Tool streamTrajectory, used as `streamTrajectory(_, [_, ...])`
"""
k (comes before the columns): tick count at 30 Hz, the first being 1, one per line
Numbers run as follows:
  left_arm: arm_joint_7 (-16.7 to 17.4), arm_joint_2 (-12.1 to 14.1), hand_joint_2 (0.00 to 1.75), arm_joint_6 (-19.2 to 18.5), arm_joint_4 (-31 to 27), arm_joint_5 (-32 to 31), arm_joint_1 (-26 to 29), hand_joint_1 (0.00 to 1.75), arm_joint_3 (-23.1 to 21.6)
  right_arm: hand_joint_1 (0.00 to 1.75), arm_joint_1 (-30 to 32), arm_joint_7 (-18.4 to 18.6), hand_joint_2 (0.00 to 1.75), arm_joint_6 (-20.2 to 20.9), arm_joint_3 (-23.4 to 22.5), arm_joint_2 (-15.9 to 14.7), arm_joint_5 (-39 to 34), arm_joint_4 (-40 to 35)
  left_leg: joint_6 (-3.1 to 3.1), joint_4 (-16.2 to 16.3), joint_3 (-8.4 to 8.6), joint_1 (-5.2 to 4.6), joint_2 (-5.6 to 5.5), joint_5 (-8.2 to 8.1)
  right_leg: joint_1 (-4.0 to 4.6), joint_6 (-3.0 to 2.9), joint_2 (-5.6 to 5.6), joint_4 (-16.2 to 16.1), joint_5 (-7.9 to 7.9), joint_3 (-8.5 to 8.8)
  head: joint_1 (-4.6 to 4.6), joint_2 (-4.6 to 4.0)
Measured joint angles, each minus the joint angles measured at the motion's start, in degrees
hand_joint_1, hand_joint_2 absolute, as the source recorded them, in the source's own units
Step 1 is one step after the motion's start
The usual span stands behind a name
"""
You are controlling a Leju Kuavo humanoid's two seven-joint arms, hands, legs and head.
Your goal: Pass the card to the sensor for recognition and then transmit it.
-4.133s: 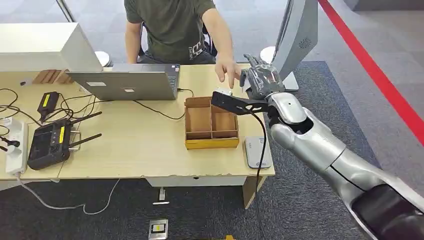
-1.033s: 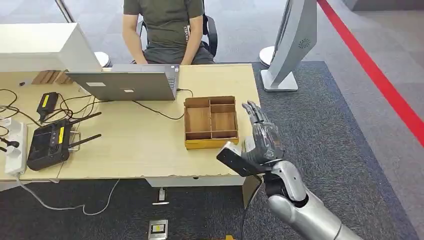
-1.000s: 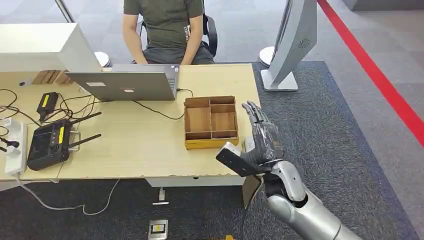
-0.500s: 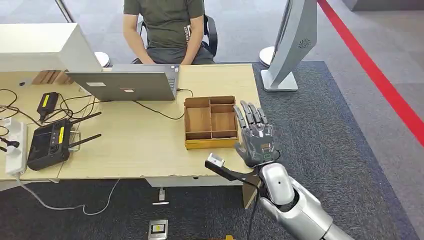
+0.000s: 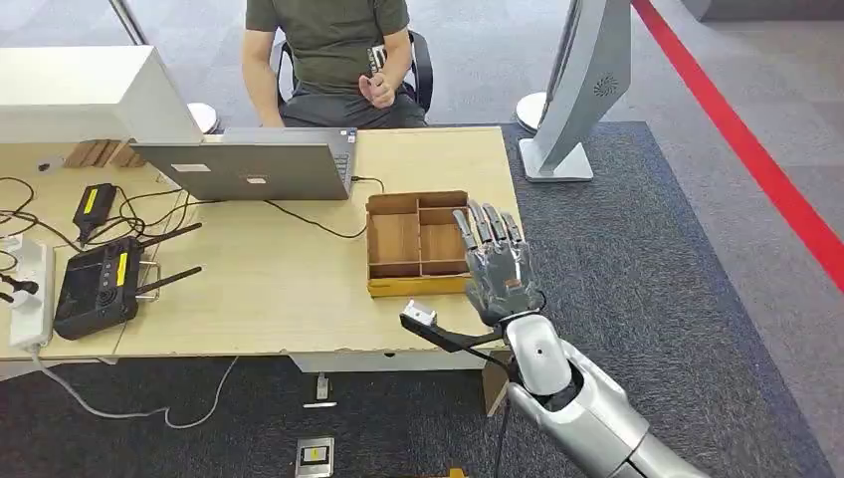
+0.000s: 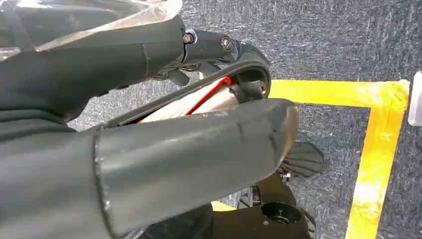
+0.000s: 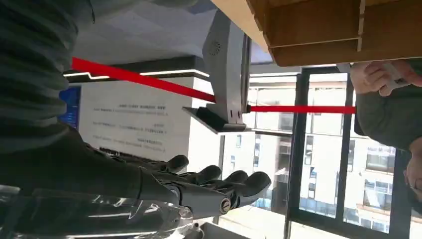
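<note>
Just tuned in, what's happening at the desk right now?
The right robot hand is raised, open and holding nothing, over the near right corner of the desk, beside the wooden divided tray. Across the desk, a seated person holds a small object, probably the card, up at chest height in one hand, behind the laptop. The left robot hand hangs by the floor.

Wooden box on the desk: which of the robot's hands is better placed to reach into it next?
Right, probably. The right hand is raised, fingers spread, close by the wooden box. The left hand hangs low over the floor.
</note>
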Motion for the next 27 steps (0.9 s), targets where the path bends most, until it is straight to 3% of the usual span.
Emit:
streamTrajectory(10, [-0.04, 0.0, 0.0, -0.02, 0.0, 0.0, 0.0, 0.0, -0.02, 0.0, -0.43, 0.0, 1.75, 0.59, 0.09, 0.57, -0.17, 0.9, 0.0, 0.0, 0.0, 0.0, 0.0, 0.0, 0.0, 0.0, 0.0, 0.0, 0.0, 0.0, 0.0, 0.0])
streamTrajectory(11, [-0.02, 0.0, 0.0, -0.17, 0.0, 0.13, -0.03, 0.0, -0.02, 0.0, -1.05, 0.3, 1.75, 3.84, 0.31, 1.07, -1.77, 1.66, 0.0, 0.0, 0.0, 0.0, 0.0, 0.0, 0.0, 0.0, 0.0, 0.0, 0.0, 0.0, 0.02, 0.0])
streamTrajectory(12, [0.11, 0.02, 0.0, -0.35, 0.0, 0.31, -0.13, 0.0, -0.06, 0.0, -2.16, 3.41, 1.75, 10.29, 0.46, 2.19, -6.66, 2.82, -0.01, 0.0, 0.0, 0.0, 0.0, 0.01, 0.0, 0.0, 0.0, 0.01, 0.0, 0.0, 0.0, 0.0])
streamTrajectory(13, [0.11, 0.02, 0.0, -0.35, 0.0, 0.63, -0.18, 0.0, -0.06, 0.0, -2.66, 5.34, 1.75, 10.71, 0.55, 2.49, -8.94, 2.86, -0.01, 0.0, 0.01, 0.0, 0.0, 0.01, 0.0, 0.0, 0.0, 0.01, 0.0, 0.0, 0.0, 0.0])
streamTrajectory(17, [0.24, 0.02, 0.0, -0.33, 0.02, 0.79, -0.19, 0.0, -0.11, 0.0, -2.94, 7.12, 1.75, 11.0, 0.5, 2.6, -10.47, 1.99, -0.01, 0.0, 0.01, 0.0, 0.0, 0.01, 0.0, 0.0, 0.0, 0.01, 0.0, -0.01, 0.0, 0.02])
streamTrajectory(27, [0.22, 0.02, 0.0, -0.33, 0.02, 0.79, -0.22, 0.0, -0.17, 0.0, -3.01, 7.21, 1.75, 11.02, 0.5, 2.67, -10.6, 1.23, -0.01, 0.0, 0.01, 0.0, 0.0, 0.01, 0.0, 0.0, 0.0, 0.01, 0.0, -0.01, 0.02, 0.0])
